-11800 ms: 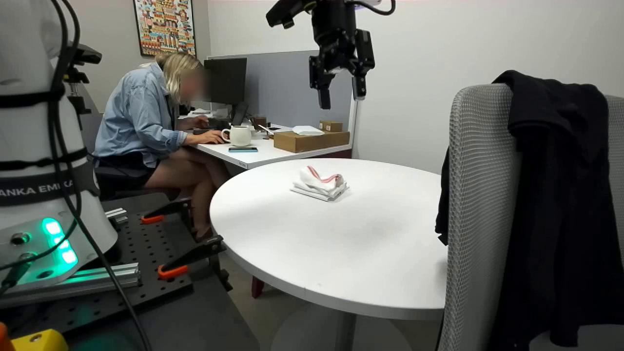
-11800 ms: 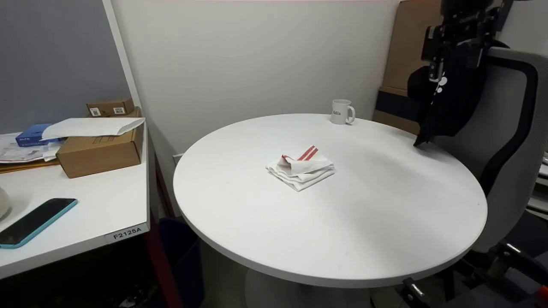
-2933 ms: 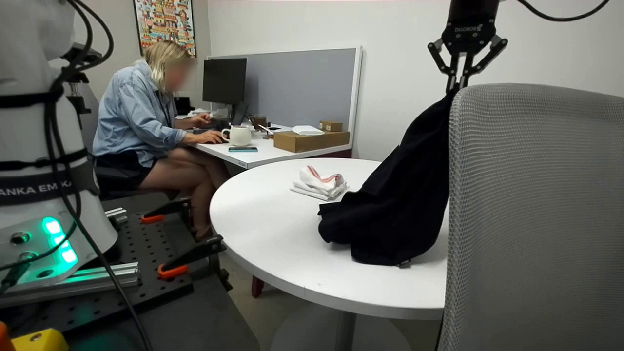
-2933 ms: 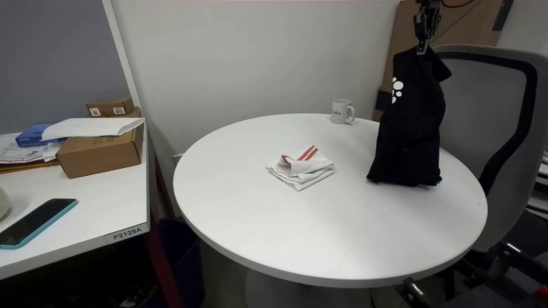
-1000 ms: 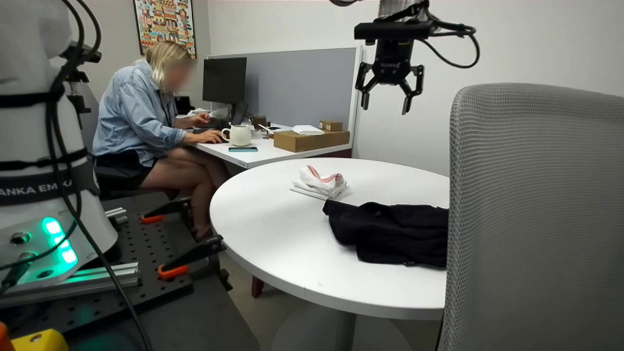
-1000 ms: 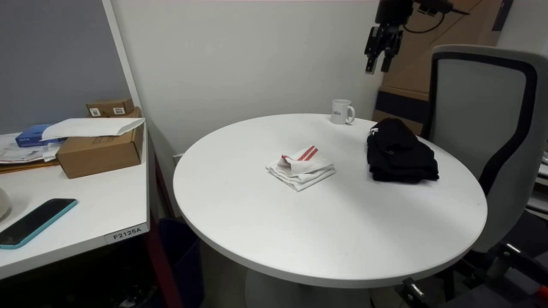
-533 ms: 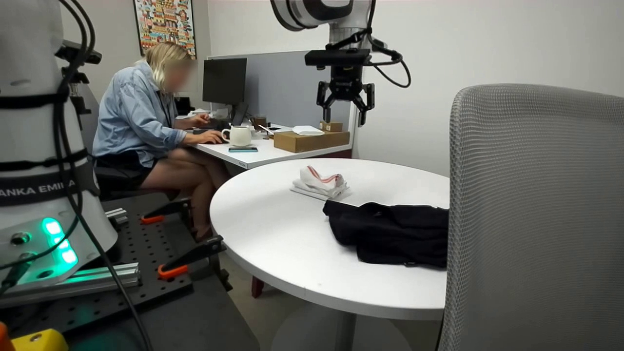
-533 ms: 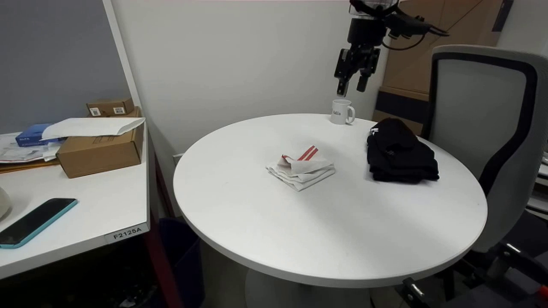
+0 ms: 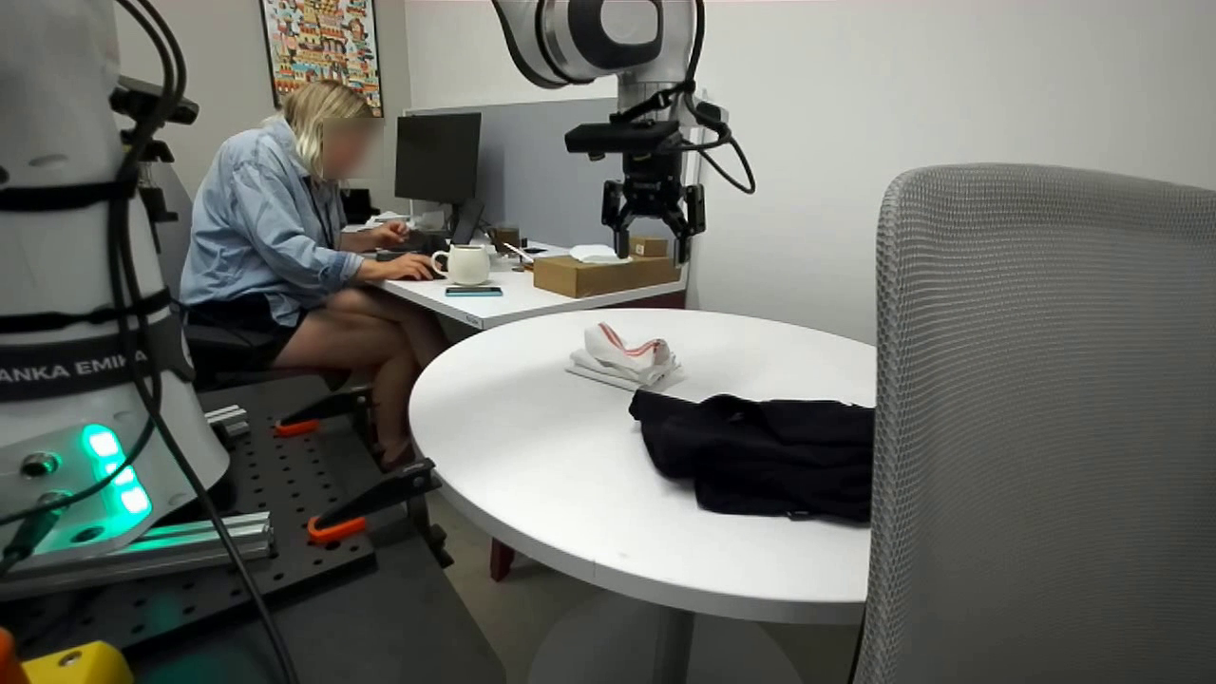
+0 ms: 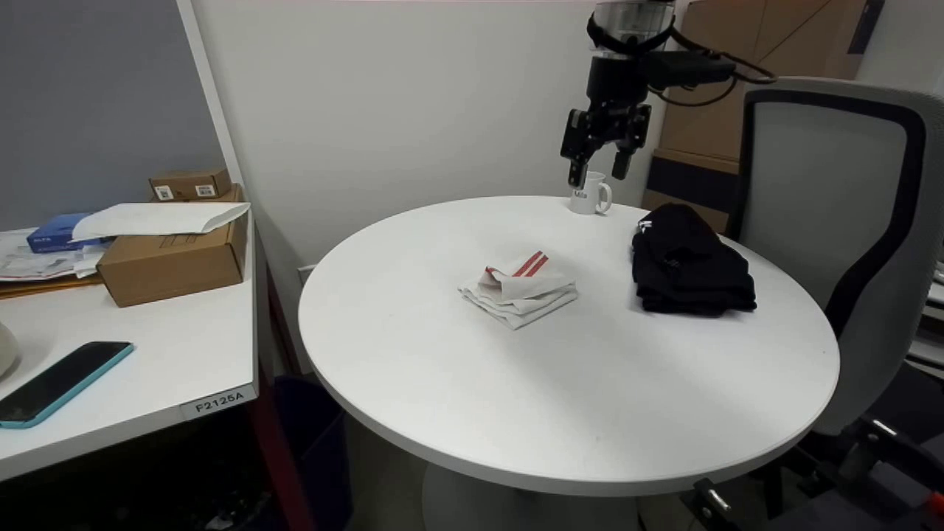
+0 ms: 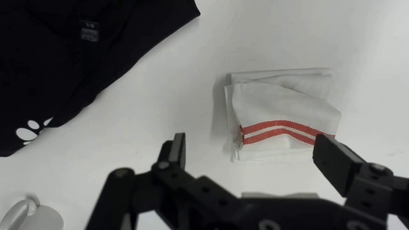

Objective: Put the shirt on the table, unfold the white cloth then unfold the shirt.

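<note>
The shirt (image 10: pixel 692 269) lies bunched by the tabletop (image 10: pixel 457 391) edge nearest the chair (image 10: pixel 818 177), overhang unclear, presumably leaving the cloth (image 10: pixel 518 293), inward, room to unfold; the tool (image 9: pixel 653 253) hangs above, jaws apart, unladen.

Hangs the gripper (image 9: pixel 653 249) pointing down in mid-air in both exterior views, close to vertical. In the wrist view, spreads 2 black fingers (image 11: pixel 178 151) wide, well apart. Carries a bar-shaped black camera (image 9: pixel 617 139) just above the gripper, on the wrist (image 9: pixel 638 87). Holds the white arm (image 9: pixel 676 43) bent at a rounded joint (image 9: pixel 617 38) higher above the gripper. Stands on a white base (image 9: pixel 57 256) well apart from the gripper, wrapped in 2 black straps (image 9: pixel 52 197), with green lights (image 9: pixel 118 472) glowing.
</note>
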Robot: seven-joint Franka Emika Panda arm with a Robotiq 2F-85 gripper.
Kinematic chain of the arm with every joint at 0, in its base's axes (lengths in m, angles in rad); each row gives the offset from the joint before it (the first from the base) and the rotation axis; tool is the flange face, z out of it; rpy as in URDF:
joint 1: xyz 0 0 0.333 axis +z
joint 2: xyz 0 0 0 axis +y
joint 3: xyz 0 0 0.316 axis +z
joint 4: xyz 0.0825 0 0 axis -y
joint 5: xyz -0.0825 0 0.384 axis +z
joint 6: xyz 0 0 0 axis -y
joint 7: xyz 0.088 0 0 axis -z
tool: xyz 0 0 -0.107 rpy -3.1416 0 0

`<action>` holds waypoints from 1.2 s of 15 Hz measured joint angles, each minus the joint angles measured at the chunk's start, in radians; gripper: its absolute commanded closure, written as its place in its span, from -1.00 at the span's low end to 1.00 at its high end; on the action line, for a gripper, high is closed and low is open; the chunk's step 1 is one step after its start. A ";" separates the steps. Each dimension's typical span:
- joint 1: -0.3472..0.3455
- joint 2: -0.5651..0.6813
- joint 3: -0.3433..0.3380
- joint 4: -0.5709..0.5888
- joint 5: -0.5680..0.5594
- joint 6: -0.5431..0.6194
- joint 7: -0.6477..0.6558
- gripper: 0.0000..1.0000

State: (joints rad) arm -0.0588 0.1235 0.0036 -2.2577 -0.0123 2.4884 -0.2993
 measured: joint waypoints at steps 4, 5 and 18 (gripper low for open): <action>0.000 0.051 -0.008 0.025 -0.011 -0.021 0.106 -1.00; 0.000 0.067 -0.009 0.038 -0.011 -0.034 0.131 -1.00; 0.028 0.199 -0.008 0.125 -0.008 -0.045 0.365 -1.00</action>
State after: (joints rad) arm -0.0304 0.3230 -0.0046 -2.1322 -0.0207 2.4436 0.0655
